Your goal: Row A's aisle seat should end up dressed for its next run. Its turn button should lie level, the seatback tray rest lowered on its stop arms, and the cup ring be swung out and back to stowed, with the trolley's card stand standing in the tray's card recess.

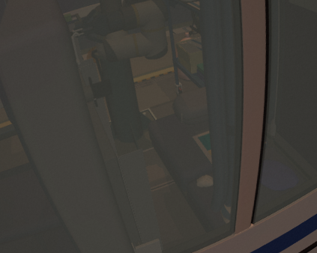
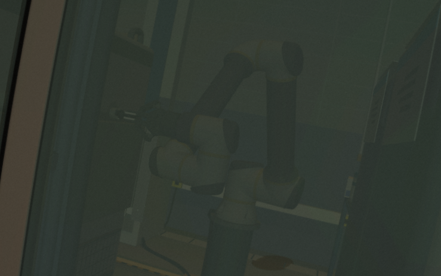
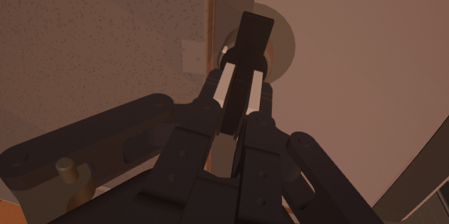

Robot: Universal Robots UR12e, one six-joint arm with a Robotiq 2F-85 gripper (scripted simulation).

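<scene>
On the seatback, seen close in the wrist camera, a dark bar-shaped turn button [image 3: 245, 68] sits on a round tan boss [image 3: 267, 44], standing nearly along the line of my fingers rather than across them. The speckled tray panel [image 3: 100, 38] lies to its left behind an orange edge strip [image 3: 210, 21]. A pivot arm with a brass pin [image 3: 66, 166] shows at lower left. From the side cameras, through tinted glass, my arm reaches to the seatback [image 2: 122, 115]. My gripper [image 3: 238, 86] is closed on the turn button.
The large seatback shell [image 1: 38, 112] fills the left of the side camera view, with the window pillar [image 1: 251, 112] to the right. The arm's base column [image 2: 230, 240] stands on the floor, and a dark cabinet [image 2: 403, 171] stands to its right.
</scene>
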